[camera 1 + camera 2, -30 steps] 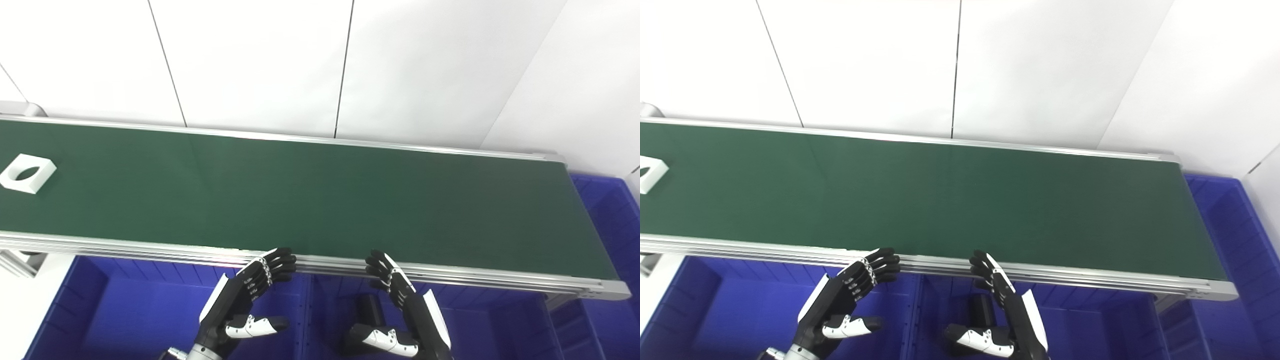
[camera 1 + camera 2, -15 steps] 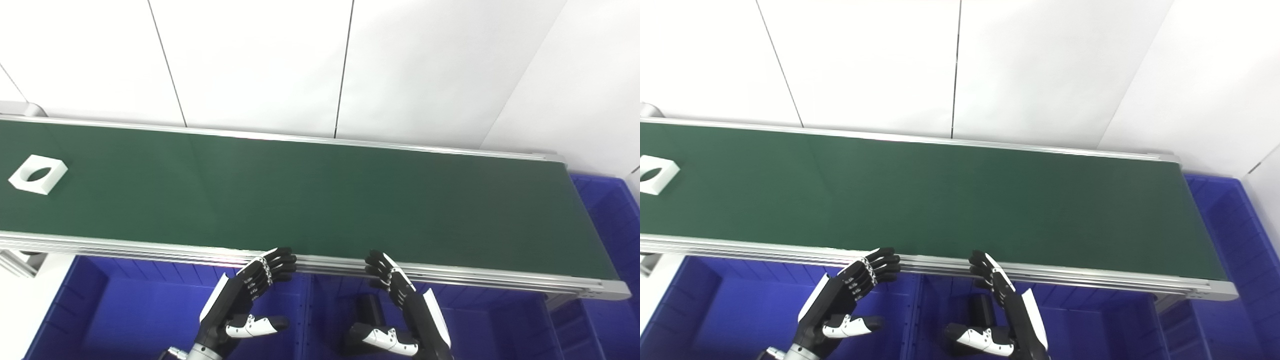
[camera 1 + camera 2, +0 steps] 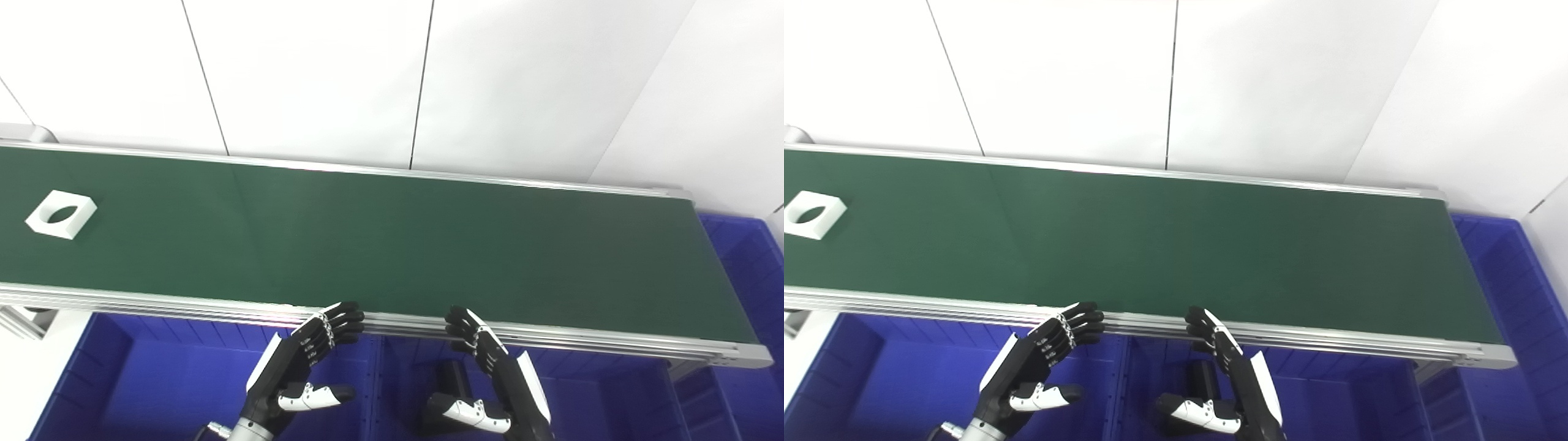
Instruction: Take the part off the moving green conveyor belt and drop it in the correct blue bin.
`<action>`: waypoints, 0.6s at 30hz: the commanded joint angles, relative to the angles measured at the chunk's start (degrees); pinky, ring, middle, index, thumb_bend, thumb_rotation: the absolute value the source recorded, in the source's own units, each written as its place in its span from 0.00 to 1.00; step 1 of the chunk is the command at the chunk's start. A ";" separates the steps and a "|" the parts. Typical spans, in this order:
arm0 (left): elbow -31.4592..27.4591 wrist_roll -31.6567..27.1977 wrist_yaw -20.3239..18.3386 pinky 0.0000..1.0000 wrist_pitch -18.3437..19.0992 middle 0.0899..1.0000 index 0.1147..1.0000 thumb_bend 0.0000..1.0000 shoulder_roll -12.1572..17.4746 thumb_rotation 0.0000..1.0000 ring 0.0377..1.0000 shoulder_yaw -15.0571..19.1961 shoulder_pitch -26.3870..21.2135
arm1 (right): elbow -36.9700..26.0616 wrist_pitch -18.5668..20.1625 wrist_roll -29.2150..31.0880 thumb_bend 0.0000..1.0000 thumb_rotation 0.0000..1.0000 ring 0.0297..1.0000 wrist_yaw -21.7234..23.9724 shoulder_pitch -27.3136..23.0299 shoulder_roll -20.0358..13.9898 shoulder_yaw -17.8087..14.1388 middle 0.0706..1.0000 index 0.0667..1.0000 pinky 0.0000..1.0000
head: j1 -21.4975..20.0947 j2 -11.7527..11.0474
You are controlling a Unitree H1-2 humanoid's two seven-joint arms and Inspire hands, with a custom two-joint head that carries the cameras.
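White wall panels (image 3: 318,79) behind, split by thin dark seams; below them, long green belt (image 3: 392,239) running left to right between silver rails (image 3: 184,301), blue bins (image 3: 171,380) under the near edge and one more blue bin (image 3: 750,257) past the right end.

White square part (image 3: 61,214) with an oval hole, lying flat at the far left of the belt — well apart from both hands. Left hand (image 3: 300,367) and right hand (image 3: 493,383) held low over the bins just near of the rail, fingers close together, thumbs turned inward, grasping nothing.

Step in hand, by judgement: waiting and timing the catch. Best done by tracking the part and meeting it ahead of where it lies now, not at its present spot — reaching late means chasing it toward the right end. Left hand looks the closer one for the catch. Worth coming down from above with fingers wide, closing across two opposite flat sides of the block; low profile leaves little to pinch, so fingertips should reach close to the belt surface without dragging on it. Correct bin not told by anything visible; dark object (image 3: 453,380) sits in the bin under the right hand.
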 commanded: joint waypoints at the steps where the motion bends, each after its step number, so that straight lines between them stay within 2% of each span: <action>1: -0.98 0.26 0.32 0.76 -1.71 0.79 0.79 0.92 -0.13 0.37 0.77 0.13 -0.79 | -0.39 -1.90 0.75 0.87 0.46 0.84 0.16 -0.87 0.65 -0.07 0.85 0.87 0.78 | 1.60 -1.01; 2: -0.88 0.33 0.38 0.76 -1.78 0.78 0.79 0.92 -0.18 0.37 0.77 0.15 -0.81 | -0.13 -2.15 0.80 0.87 0.46 0.84 0.17 -0.93 0.60 -0.06 0.85 0.87 0.78 | 1.60 -1.01; 6: -0.85 1.11 0.50 0.75 -2.35 0.78 0.78 0.92 -0.23 0.36 0.76 0.09 -0.73 | 1.04 -3.31 0.75 0.86 0.46 0.84 0.00 -1.21 0.50 -0.09 0.85 0.87 0.78 | 5.53 -3.29; 10: -0.94 1.49 0.46 0.75 -2.34 0.77 0.78 0.92 -0.02 0.34 0.76 -0.01 -0.73 | 2.57 -4.51 0.88 0.85 0.46 0.85 -0.05 -1.60 0.41 -0.08 0.86 0.88 0.78 | 10.65 -6.58; 18: -0.76 1.44 0.46 0.72 -2.50 0.76 0.77 0.95 0.58 0.32 0.74 0.48 -0.96 | 5.43 -7.11 1.32 0.84 0.47 0.86 -0.16 -2.33 0.62 -0.10 0.88 0.90 0.80 | 15.15 -10.58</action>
